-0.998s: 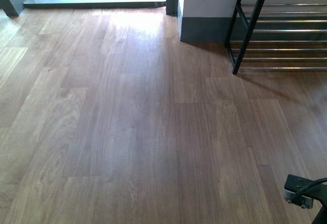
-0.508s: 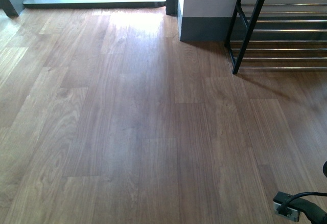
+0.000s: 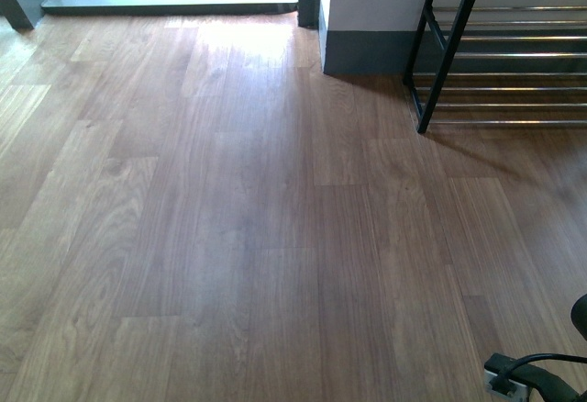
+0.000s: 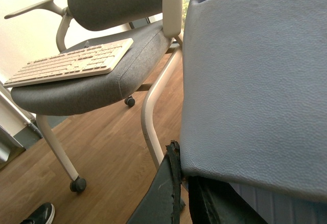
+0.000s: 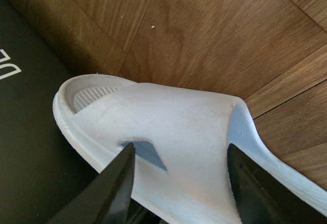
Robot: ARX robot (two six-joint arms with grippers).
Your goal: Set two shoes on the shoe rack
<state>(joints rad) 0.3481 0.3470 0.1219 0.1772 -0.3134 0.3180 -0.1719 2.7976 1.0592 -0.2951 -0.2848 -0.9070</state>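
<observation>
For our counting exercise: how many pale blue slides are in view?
2. The first slide fills the left wrist view, in the left gripper; the second slide lies on the floor under the right gripper. Others may be hidden.

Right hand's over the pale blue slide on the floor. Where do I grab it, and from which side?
Grip the broad arched strap of the pale blue rubber slide, from above. It lies sole down on the wooden floor, the strap standing proud, and the open right hand straddles it.

Front over floor; wrists close on slides
</observation>
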